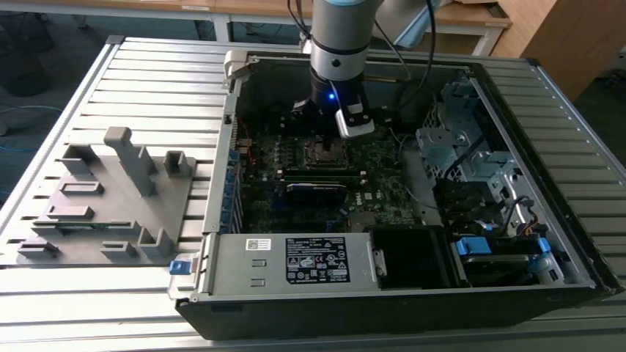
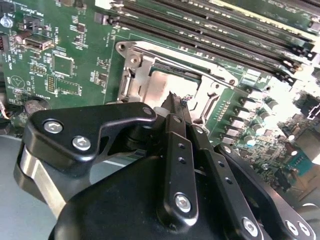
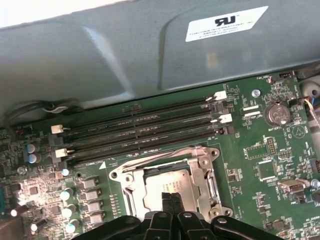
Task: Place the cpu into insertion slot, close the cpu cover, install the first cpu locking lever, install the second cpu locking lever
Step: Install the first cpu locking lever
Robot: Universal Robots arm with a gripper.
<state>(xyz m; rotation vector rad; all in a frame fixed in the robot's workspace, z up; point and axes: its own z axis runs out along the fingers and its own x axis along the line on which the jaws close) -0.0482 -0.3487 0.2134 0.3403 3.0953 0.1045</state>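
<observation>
A: Surface? Slatted metal table (image 1: 78,95), open PC case (image 1: 547,249) lying on it, grey fixture (image 1: 108,205) well apart from the arm.

B: Arm?

A: Arm (image 1: 341,44) reaches down into the case. Gripper (image 1: 330,139) sits right over the socket on the motherboard (image 1: 382,191).

B: Fingers?

A: Pressed together, nothing between them. Tips (image 3: 171,199) touch or hover just above the cpu (image 3: 165,182); can't tell which. Same in the second wrist view: gripper (image 2: 176,100), cpu (image 2: 162,82).

B: Where's the cpu?

A: Directly under the tips, seated flat in the slot (image 3: 150,195).

B: Cover?

A: Cover (image 3: 200,175) lies down around the cpu, silver frame framing it. Lever state, can't tell.

B: Else?

A: RAM slots (image 3: 140,132) just beyond the socket, past the fingertips.
</observation>
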